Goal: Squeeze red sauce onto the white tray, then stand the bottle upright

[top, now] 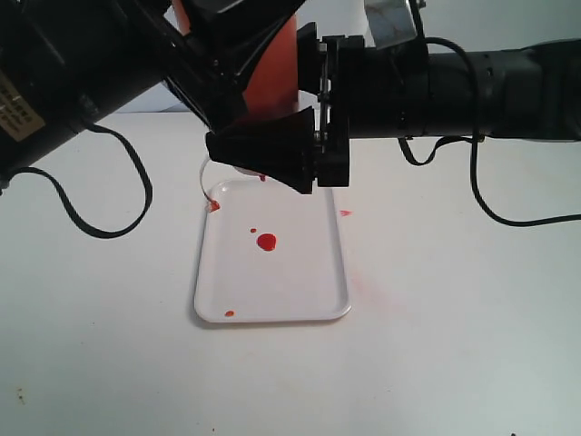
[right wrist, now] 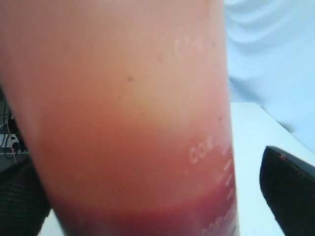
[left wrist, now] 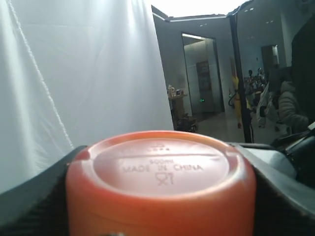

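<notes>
Two arms meet above the far end of the white tray, sharing the bottle between them. From the left of the tray, the left end effector is clamped on the bottle near its flat bottom, likely to hold it up with the tip aimed down at the tray. Some red sauce lies on the tray, one round blob and a few small drops. From the right of the tray, the right end effector sits around the bottle's side with its fingers apart; a gap shows beside one of them. It is probably there to do the squeezing. One red spot lies on the table just right of the tray.
</notes>
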